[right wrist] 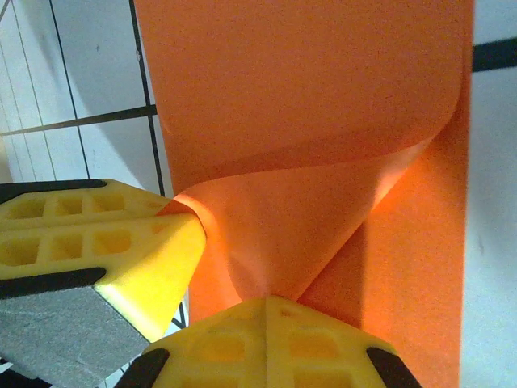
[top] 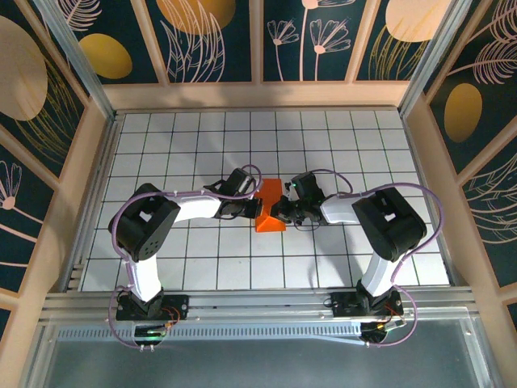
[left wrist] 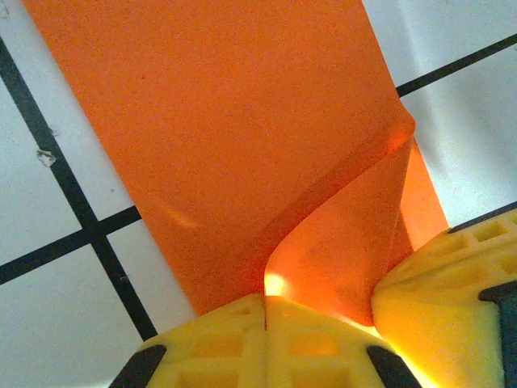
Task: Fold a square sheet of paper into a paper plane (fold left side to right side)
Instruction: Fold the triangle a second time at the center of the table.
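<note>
The square sheet of paper [top: 270, 220] is bright orange and lies folded into a narrow strip at the middle of the grid table. My two grippers meet over it. One corner flap [left wrist: 347, 242] curls up off the sheet. My left gripper [left wrist: 265, 311] is shut, with the flap's edge pinched at the seam of its yellow fingers. My right gripper [right wrist: 271, 311] is also shut, gripping the same flap [right wrist: 307, 218] from the other side. The left gripper's fingers [right wrist: 121, 242] hold the flap's tip. From above, the left gripper [top: 260, 204] and right gripper [top: 279, 212] almost touch.
The white table [top: 202, 145] has a black grid and wooden walls [top: 89, 186] on the left, right and back. A metal rail [top: 258, 303] runs along the near edge by both arm bases. Open tiles lie all round the paper.
</note>
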